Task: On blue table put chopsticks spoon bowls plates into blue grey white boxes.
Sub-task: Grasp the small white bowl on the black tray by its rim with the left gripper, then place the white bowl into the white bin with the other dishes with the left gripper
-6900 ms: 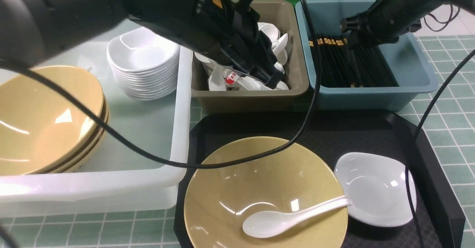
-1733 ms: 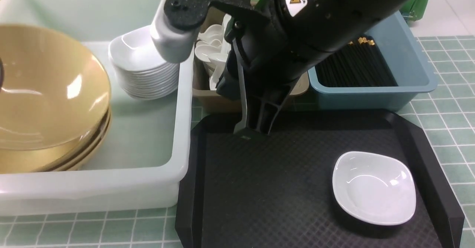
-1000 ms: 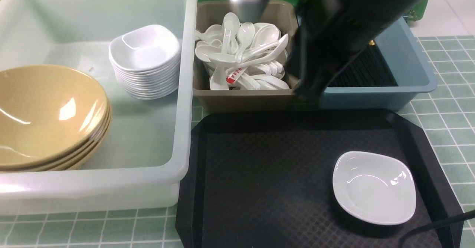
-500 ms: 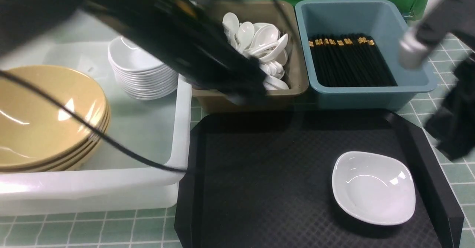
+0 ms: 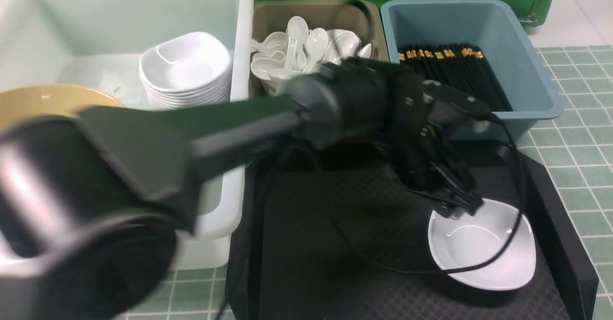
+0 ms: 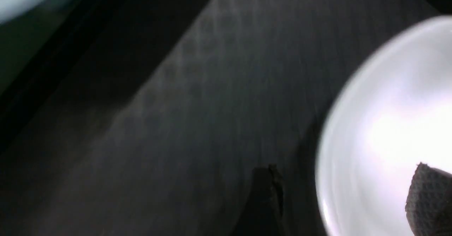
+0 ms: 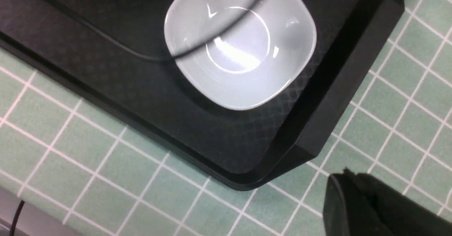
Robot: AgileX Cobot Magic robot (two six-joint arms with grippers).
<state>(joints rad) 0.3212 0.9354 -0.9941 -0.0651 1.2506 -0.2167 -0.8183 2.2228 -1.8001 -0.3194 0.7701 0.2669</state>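
Observation:
One white plate (image 5: 481, 245) lies on the black tray; it also shows in the left wrist view (image 6: 388, 105) and the right wrist view (image 7: 240, 45). My left gripper (image 5: 459, 209) is open at the plate's far-left rim, one finger outside and one over the dish (image 6: 346, 172). My right gripper (image 7: 344, 176) is shut and empty above the blue table (image 7: 88, 165), off the tray's corner, and out of the front view. More plates (image 5: 184, 73) and the bowls (image 5: 43, 98) sit in the white box (image 5: 242, 37). Spoons (image 5: 306, 47) fill the grey box (image 5: 273, 18). Chopsticks (image 5: 455, 71) lie in the blue box (image 5: 527, 61).
The black tray (image 5: 311, 243) lies in front of the grey and blue boxes, with a raised rim (image 7: 339, 87). My left arm stretches across the white box's front and the tray. Its cable loops over the plate.
My left arm has swung from the grey box down and right to the plate on the tray. My right arm has left the front view on the right.

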